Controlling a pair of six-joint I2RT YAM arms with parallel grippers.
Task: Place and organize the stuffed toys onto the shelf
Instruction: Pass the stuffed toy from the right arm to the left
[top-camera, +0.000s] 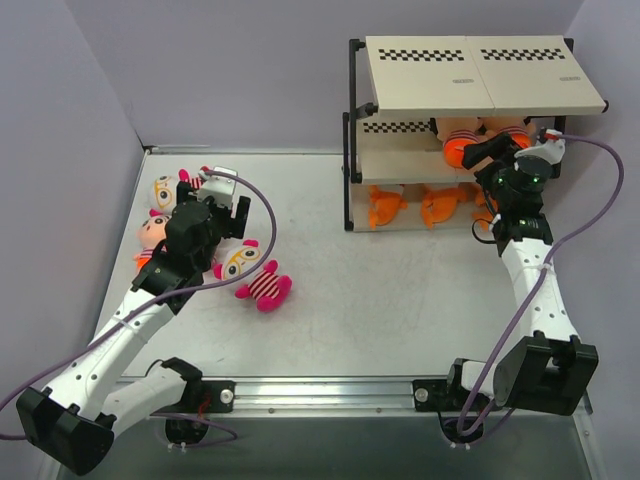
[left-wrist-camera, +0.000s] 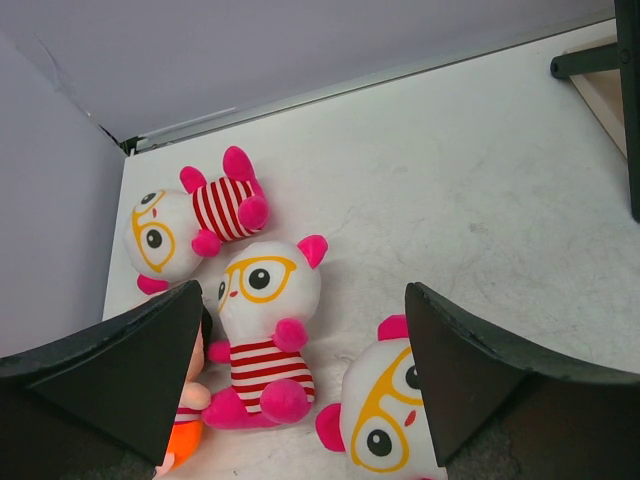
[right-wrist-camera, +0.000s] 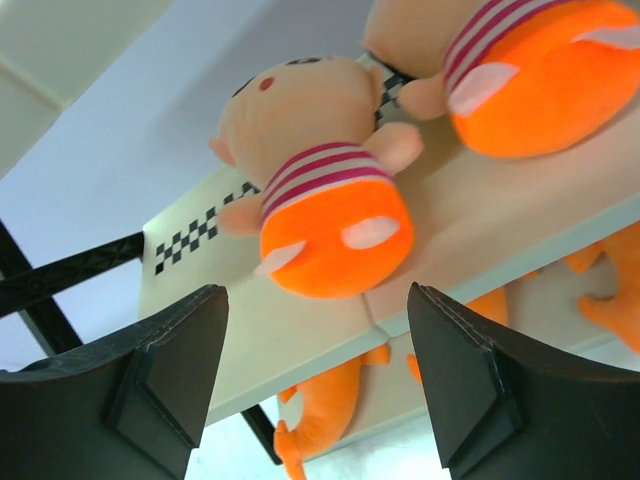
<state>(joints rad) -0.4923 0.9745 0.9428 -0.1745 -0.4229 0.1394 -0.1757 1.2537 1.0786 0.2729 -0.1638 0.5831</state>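
Left wrist view: one glasses toy (left-wrist-camera: 382, 430) was cut off by the lower edge, and a striped doll (left-wrist-camera: 182, 440) was mostly hidden behind the left jaws. Right wrist view: a second doll (right-wrist-camera: 530, 80) was cropped at the top, and a shark (right-wrist-camera: 320, 420) was half hidden beneath the shelf board (right-wrist-camera: 480, 230).

No words, brand names or numbers legible anywhere, in any view. Only black-and-white checkered strips (top-camera: 425, 55) printed along the far edge of the top boards of the shelf (top-camera: 430, 95), and another on the middle tier. One small dark mark (top-camera: 462, 81) on each top board, too tiny to read.
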